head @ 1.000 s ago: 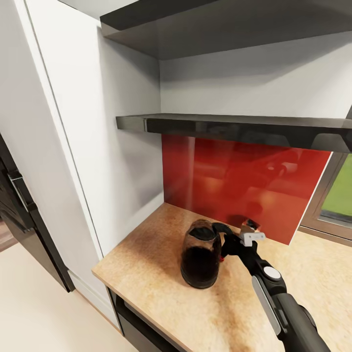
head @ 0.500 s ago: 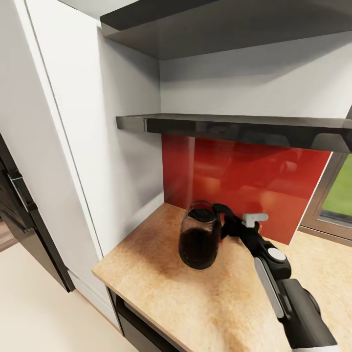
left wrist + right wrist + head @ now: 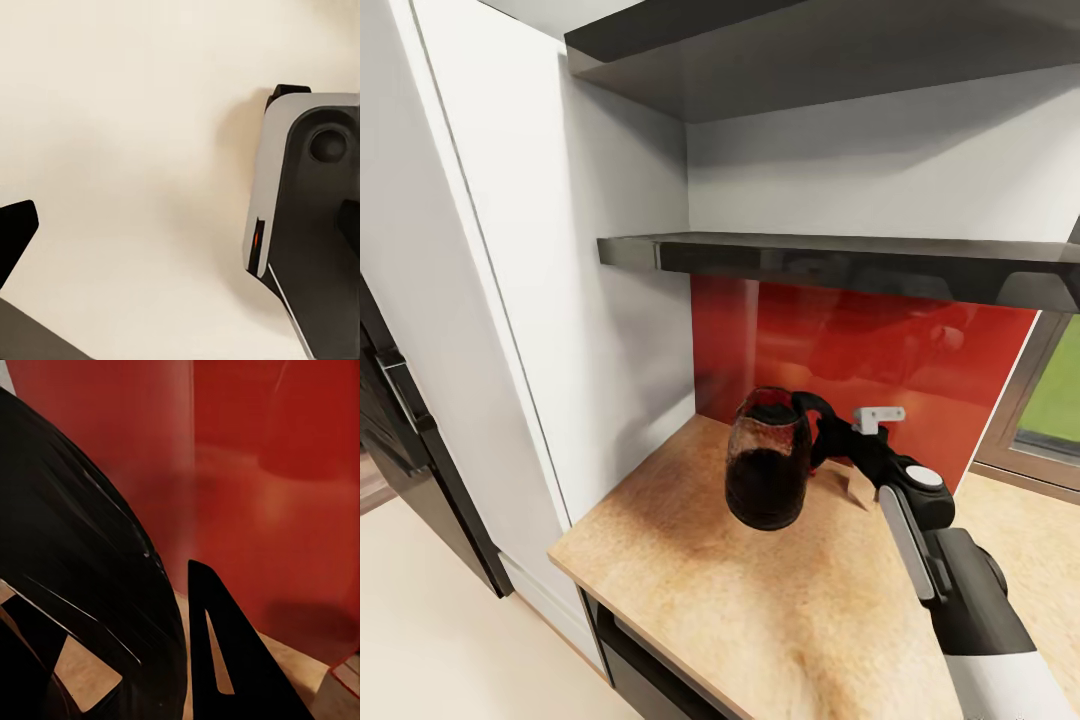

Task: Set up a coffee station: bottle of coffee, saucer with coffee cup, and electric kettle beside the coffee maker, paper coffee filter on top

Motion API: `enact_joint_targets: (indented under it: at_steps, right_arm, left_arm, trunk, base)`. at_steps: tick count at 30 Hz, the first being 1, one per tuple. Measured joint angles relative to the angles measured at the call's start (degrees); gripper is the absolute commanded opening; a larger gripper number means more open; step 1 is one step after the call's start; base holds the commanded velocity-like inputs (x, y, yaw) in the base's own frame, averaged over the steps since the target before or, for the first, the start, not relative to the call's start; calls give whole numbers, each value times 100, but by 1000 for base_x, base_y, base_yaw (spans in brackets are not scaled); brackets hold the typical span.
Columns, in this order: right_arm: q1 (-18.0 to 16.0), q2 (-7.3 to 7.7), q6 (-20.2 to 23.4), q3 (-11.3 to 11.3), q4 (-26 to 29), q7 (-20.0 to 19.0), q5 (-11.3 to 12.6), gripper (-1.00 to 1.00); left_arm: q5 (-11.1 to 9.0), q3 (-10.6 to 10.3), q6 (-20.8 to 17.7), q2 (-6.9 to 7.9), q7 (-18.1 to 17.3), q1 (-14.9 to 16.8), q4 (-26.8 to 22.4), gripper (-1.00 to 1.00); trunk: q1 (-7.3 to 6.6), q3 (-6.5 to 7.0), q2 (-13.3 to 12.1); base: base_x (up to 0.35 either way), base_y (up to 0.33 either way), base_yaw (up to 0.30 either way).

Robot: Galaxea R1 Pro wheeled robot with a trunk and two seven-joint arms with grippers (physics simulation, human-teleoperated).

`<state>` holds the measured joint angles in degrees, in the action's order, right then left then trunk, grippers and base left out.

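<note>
You're holding the kettle (image 3: pixel 766 462) by its handle w/ the right gripper (image 3: pixel 828 440), fingers pinched on the handle, body hanging clear above the counter (image 3: pixel 690 560) — a shadow patch sits under it, so it's airborne, not resting. Kettle is upright, dark glass, sitting in front of the red backsplash (image 3: pixel 920 400) and below the lower shelf (image 3: pixel 840 258), near the corner by the white cabinet side (image 3: pixel 590 300). In the right wrist view the dark curved kettle handle (image 3: pixel 75 555) is lying between the two fingers (image 3: pixel 217 660). Left gripper: two black fingertips are showing far apart, so it's spread. Progress, as a judgement: you're mid-carry on the kettle step, placement not yet done. Coffee maker, coffee bottle, filter, saucer, cup aren't visible in these frames, so their status can't be logged. Remaining for this step: bringing the kettle beside the coffee maker and setting it down. Risk: kettle swinging on the handle grip.
</note>
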<state>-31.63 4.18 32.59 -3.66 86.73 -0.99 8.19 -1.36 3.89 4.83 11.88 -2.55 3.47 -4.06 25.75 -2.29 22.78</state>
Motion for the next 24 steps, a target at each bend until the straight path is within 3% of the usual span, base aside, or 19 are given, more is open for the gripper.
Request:
enact_joint_targets:
  at_steps: [8,24]
  right_arm:
    - [-150,-1,16,-31,92,-11,13,-100]
    - [-161,-60,18,-100,126,4,11,-100]
  left_arm:
    - [-14,12,-5,-25,7,18,-26,100]
    - [29,-12,2,-37,2,26,-49,100]
  trunk:
    - [2,0,-1]
    - [3,0,-1]
  base:
    - [-94,31,0]
    - [-275,215,0]
